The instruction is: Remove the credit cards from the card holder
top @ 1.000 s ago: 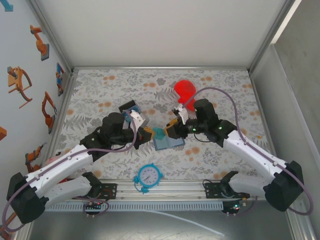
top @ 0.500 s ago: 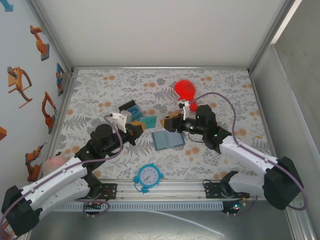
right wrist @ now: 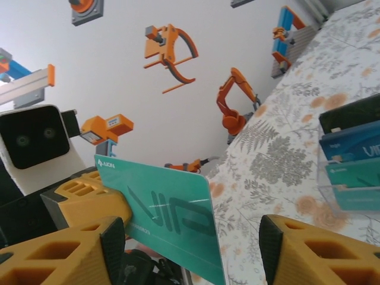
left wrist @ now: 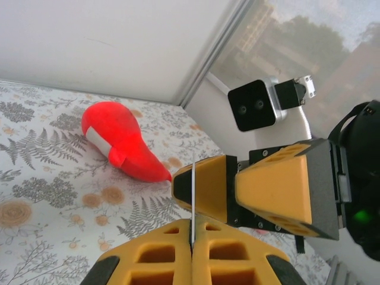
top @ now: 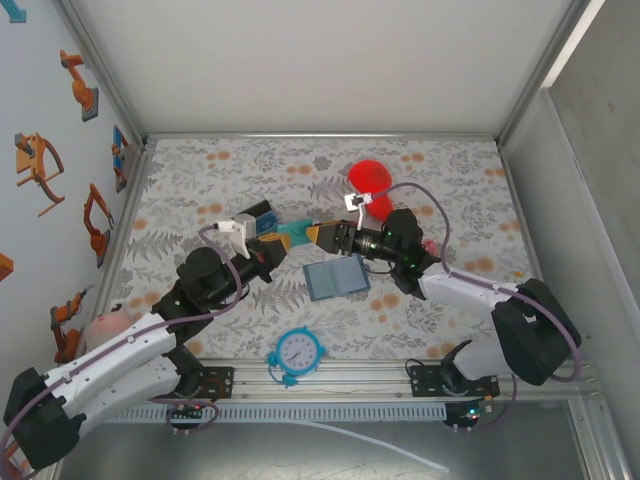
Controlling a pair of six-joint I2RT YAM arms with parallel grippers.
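Observation:
The slate-blue card holder (top: 336, 278) lies open and flat on the floral table mat, between the two arms. My left gripper (top: 279, 244) is raised above the mat and shut on a teal credit card (top: 297, 235). In the left wrist view this card (left wrist: 193, 190) stands edge-on, pinched between my yellow fingers (left wrist: 160, 261). My right gripper (top: 322, 235) is open and faces the left one; in its own view the teal "VIP" card (right wrist: 160, 217) stands between its spread jaws, close to one finger (right wrist: 77, 255) and far from the other.
A red plush (top: 368, 177) lies at the back right. A clear box of dark and teal cards (top: 258, 220) sits behind the left gripper, also seen as the box (right wrist: 350, 169). A blue clock (top: 298, 350) rests near the front rail.
The left gripper has pulled the teal card up and to the left, away from the card holder. The right gripper let go, opened wider and swung left toward the raised card.

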